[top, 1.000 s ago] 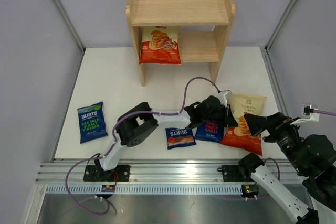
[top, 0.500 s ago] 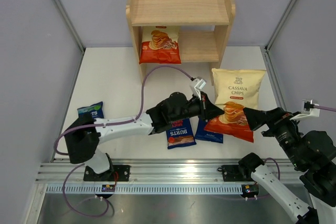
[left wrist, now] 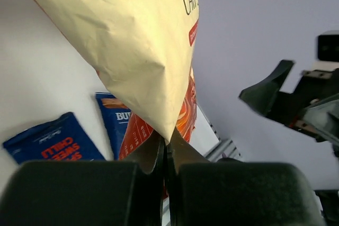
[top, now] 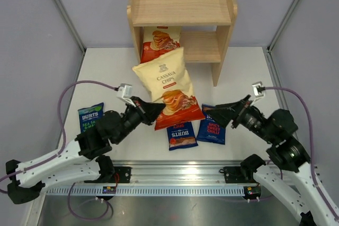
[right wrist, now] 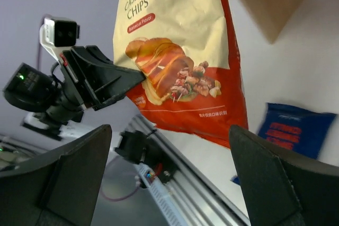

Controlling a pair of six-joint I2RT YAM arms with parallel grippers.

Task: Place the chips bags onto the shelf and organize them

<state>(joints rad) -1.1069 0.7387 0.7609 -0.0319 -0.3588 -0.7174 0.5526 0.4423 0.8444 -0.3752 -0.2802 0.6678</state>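
Nearest, along the bench's front edge, runs the aluminium rail (top: 175, 172) that carries both arm bases. Just beyond it two dark blue Burts bags lie flat side by side: the near blue bag (top: 181, 136) at the centre and the right blue bag (top: 212, 131) touching or almost touching its right edge. Well to the left lies the blue-green Burts bag (top: 93, 123), also flat, partly under the left arm.

The left tool (top: 154, 110) is pinched fully closed on the lower left edge of the raised cassava bag (top: 168, 89). It holds the bag up off the bench (top: 114, 75), tilted, printed face up, above the near blue bag. The right tool (top: 221, 114) has its jaws spread as wide as they go and grips nothing. It points left toward the raised bag, just above the right blue bag's far edge.

Farther back stands the shelf (top: 183, 9), its legs on the bench. A second cassava bag (top: 159, 39) stands upright in the left part of the lower tier. From above, the raised bag's top corner overlaps that bag's lower edge – it hangs directly in front of that slot. A purple cable (top: 85, 83) loops over the bench on the left.
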